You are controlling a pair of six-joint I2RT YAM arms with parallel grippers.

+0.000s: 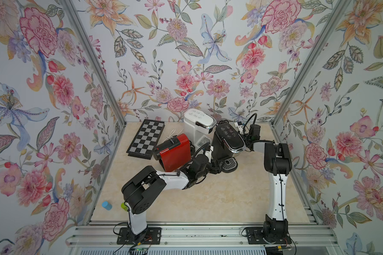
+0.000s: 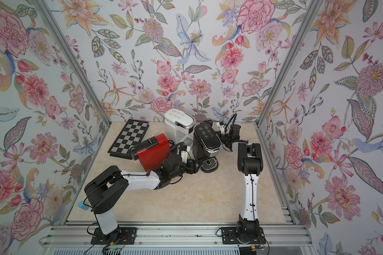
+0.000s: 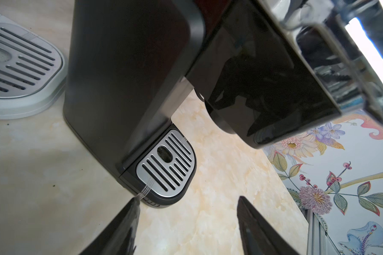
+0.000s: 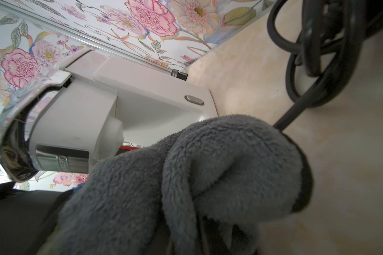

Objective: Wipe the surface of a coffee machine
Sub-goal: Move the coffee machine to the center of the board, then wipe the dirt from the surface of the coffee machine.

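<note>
A black coffee machine (image 1: pixel 229 138) (image 2: pixel 208 138) with a button panel on top stands at the back middle of the table. In the left wrist view its dark body (image 3: pixel 124 77) and slotted drip tray (image 3: pixel 166 165) fill the frame. My left gripper (image 3: pixel 188 198) (image 1: pixel 218 165) is open, raised above the table beside the machine, with nothing between its fingers. My right gripper (image 1: pixel 244 135) reaches in behind the machine's right side and is shut on a grey fluffy cloth (image 4: pixel 208 176). The cloth hides its fingers in the right wrist view.
A white coffee machine (image 1: pixel 197 125) (image 4: pixel 142 92) stands just behind and left of the black one. A red one (image 1: pixel 175 152) lies tilted by my left wrist. A chessboard (image 1: pixel 146 139) lies back left. Black cable (image 4: pixel 318 55) coils behind. Blue (image 1: pixel 106 205) and green (image 1: pixel 123 205) cylinders sit front left.
</note>
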